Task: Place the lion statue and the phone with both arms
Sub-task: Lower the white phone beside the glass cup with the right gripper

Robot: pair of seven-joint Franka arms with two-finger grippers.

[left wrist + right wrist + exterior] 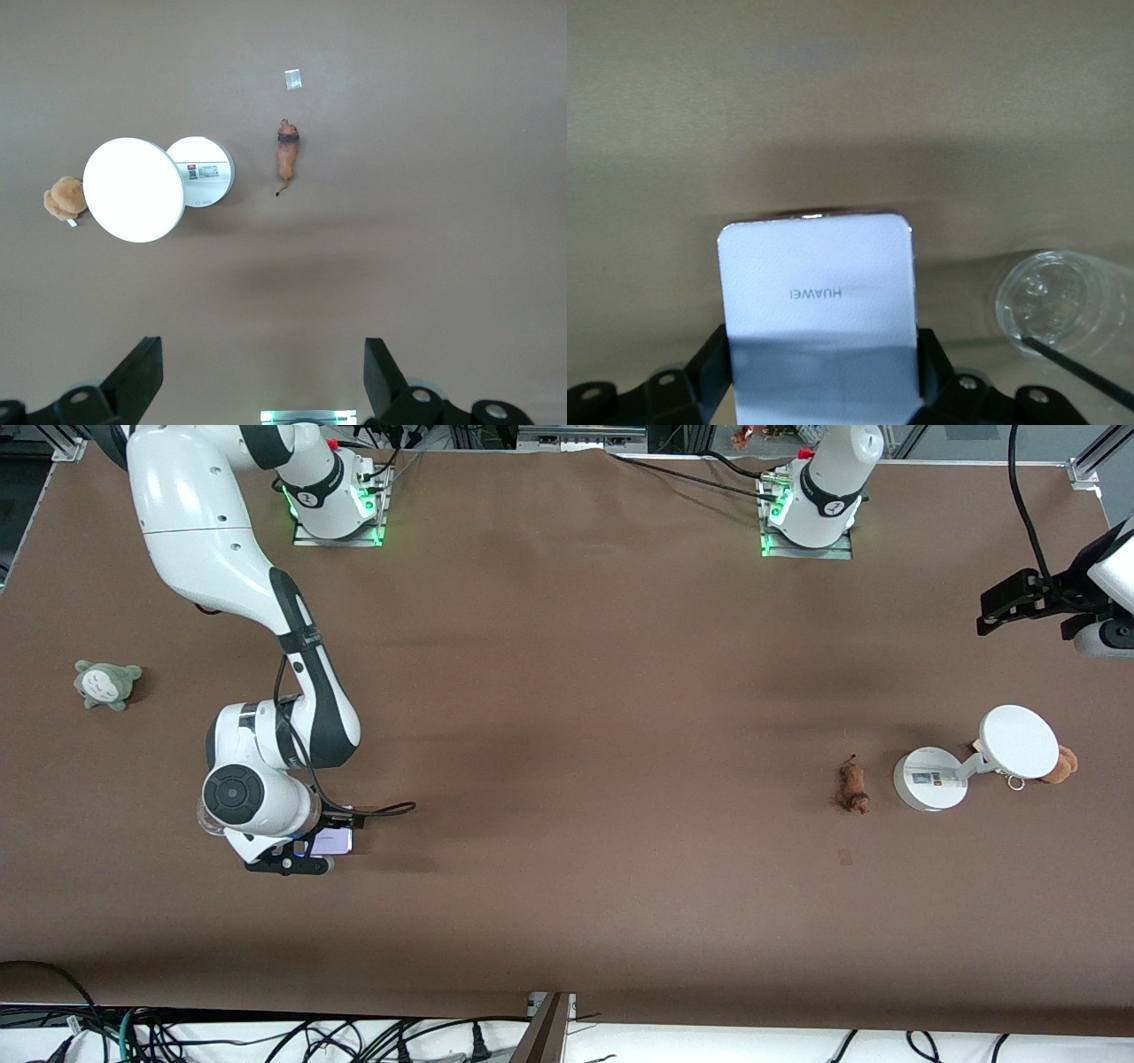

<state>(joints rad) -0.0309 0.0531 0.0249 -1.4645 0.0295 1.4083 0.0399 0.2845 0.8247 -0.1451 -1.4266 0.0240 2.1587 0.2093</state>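
Observation:
The phone (817, 292), a pale lavender-white rectangle, sits between my right gripper's (824, 354) fingers, which press on its two long edges. In the front view the phone (333, 840) and right gripper (301, 856) are low over the table toward the right arm's end. The lion statue (853, 786) lies on the table toward the left arm's end, beside a white stand. My left gripper (1010, 607) is open and empty, high over the left arm's end of the table. Its wrist view looks down on the lion (286, 158), well apart from the gripper (264, 363).
The white stand with a disc head (1019, 742) has an orange-brown plush (1061, 764) beside it. A grey-green plush (106, 684) lies at the right arm's end. A clear round plastic piece (1059, 305) lies beside the phone. A small tape mark (844, 856) is near the lion.

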